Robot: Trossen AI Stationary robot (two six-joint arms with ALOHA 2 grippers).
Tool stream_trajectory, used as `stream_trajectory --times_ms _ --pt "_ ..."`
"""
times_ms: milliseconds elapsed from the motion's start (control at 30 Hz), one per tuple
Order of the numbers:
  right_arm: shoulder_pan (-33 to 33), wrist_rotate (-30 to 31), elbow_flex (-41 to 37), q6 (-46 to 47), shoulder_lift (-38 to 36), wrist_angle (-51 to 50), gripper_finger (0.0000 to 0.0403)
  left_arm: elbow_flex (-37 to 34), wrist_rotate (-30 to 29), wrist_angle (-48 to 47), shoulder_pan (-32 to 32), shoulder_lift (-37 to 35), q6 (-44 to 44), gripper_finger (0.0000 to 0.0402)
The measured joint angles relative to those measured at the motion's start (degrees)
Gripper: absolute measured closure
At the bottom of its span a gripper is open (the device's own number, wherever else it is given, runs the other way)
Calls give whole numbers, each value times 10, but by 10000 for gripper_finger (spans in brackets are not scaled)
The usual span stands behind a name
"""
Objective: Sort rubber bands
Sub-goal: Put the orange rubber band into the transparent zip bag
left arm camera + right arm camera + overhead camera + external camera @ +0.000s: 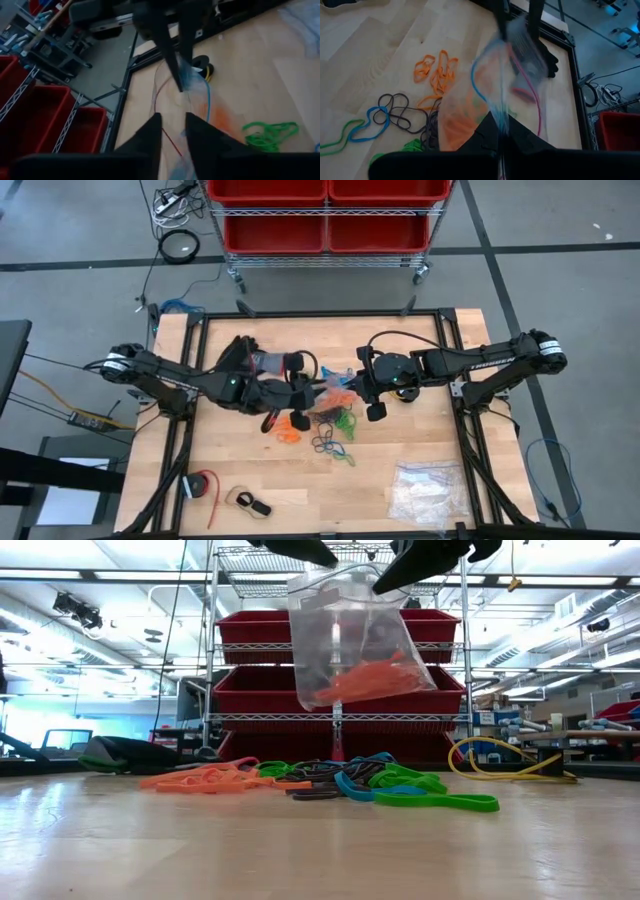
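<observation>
Right pincer (501, 131) pinches clear bag (355, 640) above rubber bands (330, 783).

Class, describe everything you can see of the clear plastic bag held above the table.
The clear plastic bag is thin, see-through and wrinkled. It hangs upright in the air above the loose rubber bands without touching them, pinched at its top by the right hand. Orange bands lie inside, gathered low.

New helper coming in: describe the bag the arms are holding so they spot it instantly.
Look above the pile of rubber bands at the middle of the wooden table. A clear plastic bag hangs there, with orange bands inside, unlike the empty clear plastic lying flat.
</observation>
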Motion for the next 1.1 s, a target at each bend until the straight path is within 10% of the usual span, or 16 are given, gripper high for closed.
stream_trajectory --times_ms 267,700,1100 --pt "0 0 0 0 0 -2 403 0 -5 -28 -16 -30 -37 206" --pt "0 0 0 1 0 -9 403 -11 -30 -268 -58 -79 -228 199" --pt "1 0 0 2 0 -3 403 -254 27 -66 -97 -79 -339 199"
